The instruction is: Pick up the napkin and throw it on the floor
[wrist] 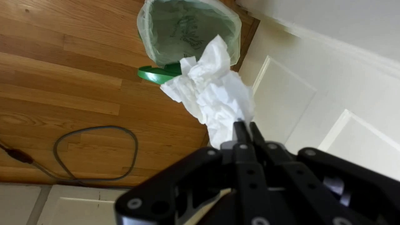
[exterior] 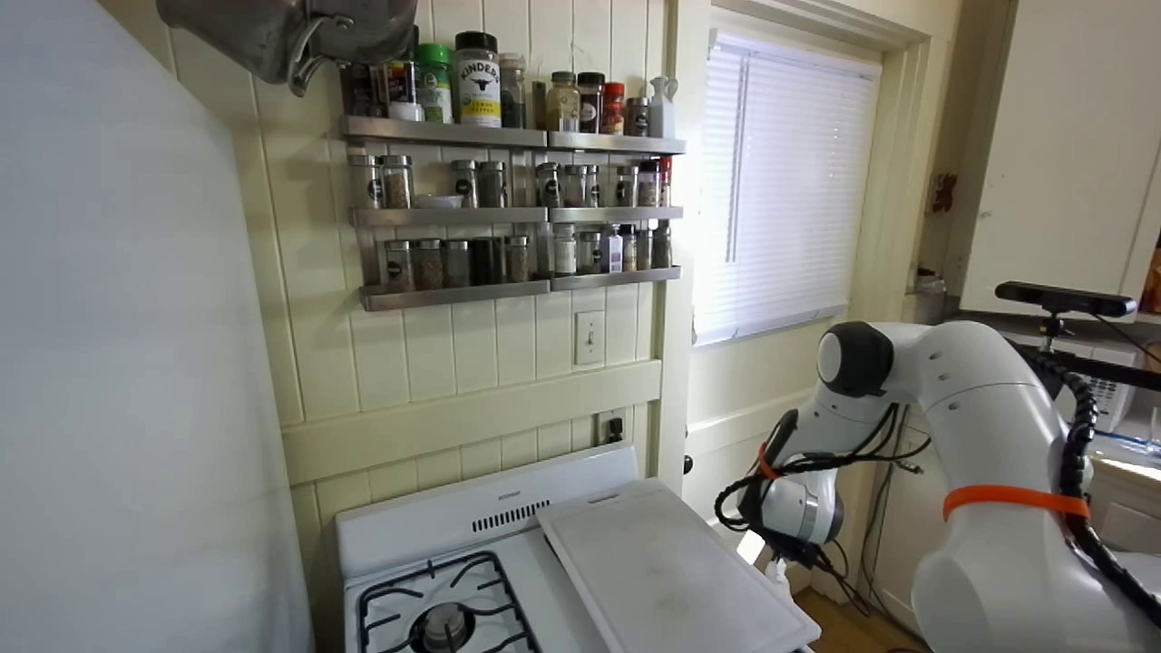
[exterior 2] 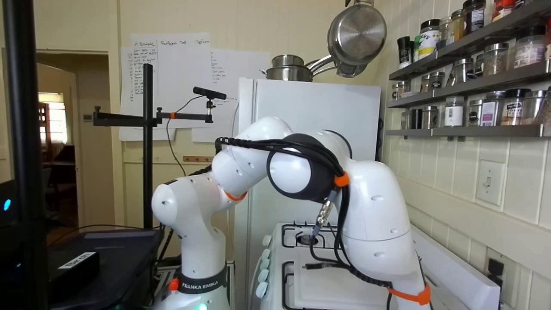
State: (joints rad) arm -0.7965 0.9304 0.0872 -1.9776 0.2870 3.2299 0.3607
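Observation:
The napkin (wrist: 215,90) is a crumpled white paper wad in the wrist view. My gripper (wrist: 245,126) is shut on its near end, and the rest of the napkin sticks out past the fingertips. The napkin hangs above the wooden floor (wrist: 78,97). In an exterior view a bit of the napkin (exterior: 777,573) shows below the gripper (exterior: 787,551), beside the stove's edge, with a strip of brownish floor (exterior: 830,624) below. In another exterior view the gripper and napkin are out of view below the frame.
A bin with a pale green liner (wrist: 145,29) stands on the floor beyond the napkin, with a green part (wrist: 156,75) at its side. A dark cable (wrist: 136,150) loops on the floor. A white panelled door (wrist: 287,90) is close by. The white board (exterior: 671,562) covers part of the stove.

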